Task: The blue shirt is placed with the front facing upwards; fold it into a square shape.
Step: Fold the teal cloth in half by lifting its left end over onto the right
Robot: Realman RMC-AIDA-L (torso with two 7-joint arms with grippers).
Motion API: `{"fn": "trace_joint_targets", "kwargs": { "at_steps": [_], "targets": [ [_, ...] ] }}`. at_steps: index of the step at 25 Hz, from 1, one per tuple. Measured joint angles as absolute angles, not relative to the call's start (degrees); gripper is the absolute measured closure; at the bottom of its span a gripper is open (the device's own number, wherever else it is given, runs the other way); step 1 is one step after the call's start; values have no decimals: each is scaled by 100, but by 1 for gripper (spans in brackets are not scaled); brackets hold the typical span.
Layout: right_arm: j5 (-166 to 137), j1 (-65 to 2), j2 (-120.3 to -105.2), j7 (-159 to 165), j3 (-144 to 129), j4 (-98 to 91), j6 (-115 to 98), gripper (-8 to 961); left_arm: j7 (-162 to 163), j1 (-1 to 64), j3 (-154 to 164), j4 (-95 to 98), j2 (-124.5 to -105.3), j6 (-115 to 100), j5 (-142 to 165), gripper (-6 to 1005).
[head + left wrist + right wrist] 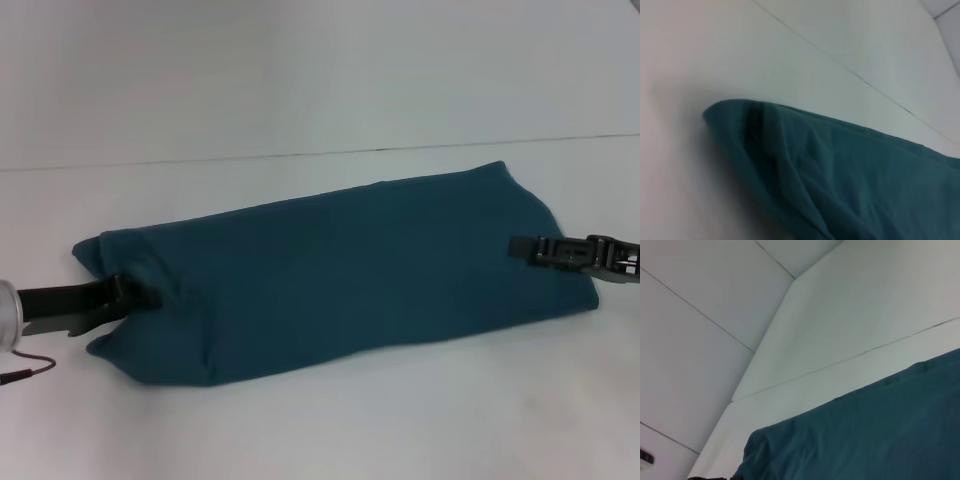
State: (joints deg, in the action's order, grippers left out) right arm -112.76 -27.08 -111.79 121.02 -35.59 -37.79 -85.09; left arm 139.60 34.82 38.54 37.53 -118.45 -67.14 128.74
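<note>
The blue shirt [350, 275] lies on the white table as a long folded band, running from near left to far right. Only plain teal cloth faces up; no lettering shows. My left gripper [135, 293] is at the band's left end, shut on the cloth, which puckers around its fingertips. My right gripper [520, 247] is at the right end, its upper finger lying flat over the shirt's edge, part open. The left wrist view shows a rounded fold of the shirt [840, 175]. In the right wrist view the shirt [875, 435] has one corner in sight.
The white table [320, 430] extends on all sides of the shirt, with a thin seam line [300, 155] running across behind it. A thin dark cable [25, 370] hangs by my left wrist at the near left edge.
</note>
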Motion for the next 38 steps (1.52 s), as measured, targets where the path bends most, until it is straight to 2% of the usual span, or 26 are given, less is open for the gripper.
{"fn": "trace_joint_targets", "kwargs": {
  "at_steps": [8, 19, 28, 38],
  "targets": [
    [-11282, -2679, -11200, 12102, -3559, -3779, -8577, 298, 13671, 3338, 3059, 3763, -11724, -7373, 12884, 943],
    [-11269, -2547, -11214, 12150, -3559, -3761, -8600, 298, 13917, 3071, 1917, 3831, -11510, -6985, 13572, 942],
    [-11266, -2550, -11175, 12121, -3559, -3576, -8558, 298, 14348, 3050, 1696, 4159, -11458, -6493, 14046, 942],
    [-11280, -2584, -11170, 12108, -3559, -3568, -8542, 298, 14417, 3068, 1684, 4333, -11415, -7302, 13715, 945]
  ]
}}
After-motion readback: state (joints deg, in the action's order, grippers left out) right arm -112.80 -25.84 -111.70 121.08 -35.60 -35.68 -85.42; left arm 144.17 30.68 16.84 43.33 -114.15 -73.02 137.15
